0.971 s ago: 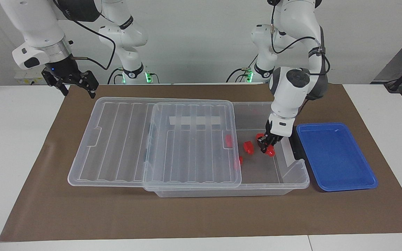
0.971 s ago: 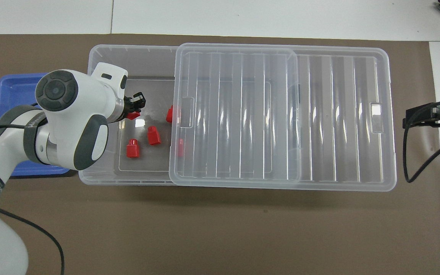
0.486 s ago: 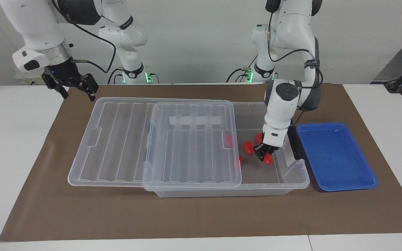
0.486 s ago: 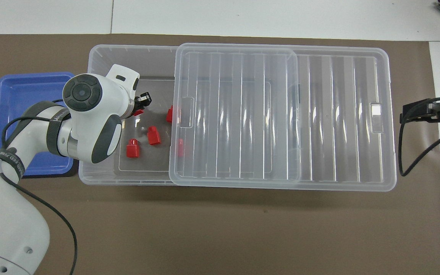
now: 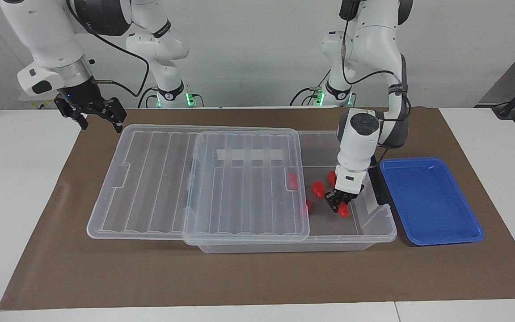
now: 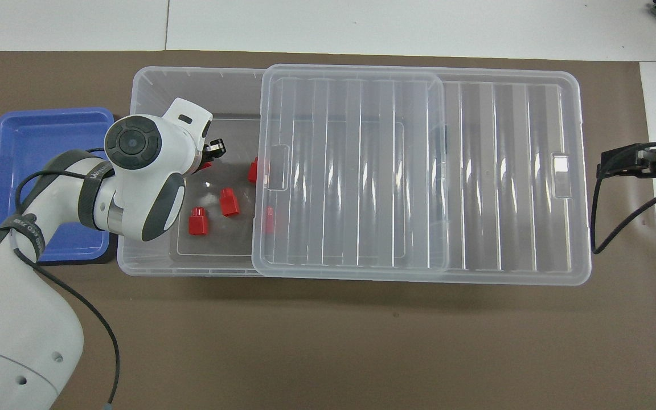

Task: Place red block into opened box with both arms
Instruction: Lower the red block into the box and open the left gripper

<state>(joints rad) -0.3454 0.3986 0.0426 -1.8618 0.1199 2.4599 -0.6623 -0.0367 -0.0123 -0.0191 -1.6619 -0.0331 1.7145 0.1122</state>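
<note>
Left gripper (image 5: 339, 205) is down inside the open end of the box (image 5: 376, 232), fingers clamped tight on a red block (image 5: 343, 210) that sits low over the box floor; whether the block touches the floor can't be told. In the overhead view this gripper (image 6: 212, 152) is mostly hidden under the left arm's wrist, with only a sliver of the red block (image 6: 205, 166) showing. Four more red blocks lie in the box: one (image 5: 318, 189) beside the gripper toward the lid, one (image 5: 331, 177) nearer to the robots than the held block and partly hidden by the wrist, and two seen through the lid edge, one (image 5: 293, 180) nearer to the robots and one (image 5: 308, 206) farther. The clear ribbed lid (image 5: 246, 183) lies slid partway off the box, covering most of it and overhanging the mat toward the right arm's end of the table, so only the end by the blue tray (image 5: 429, 200) is uncovered. The blue tray sits just beside the box at the left arm's end of the table. Right gripper (image 5: 97, 114) hangs in the air with jaws spread wide and holding nothing, over the mat near the lid's overhanging corner; the right arm is moving there. Brown mat (image 5: 257, 277) lies under the box and tray.
</note>
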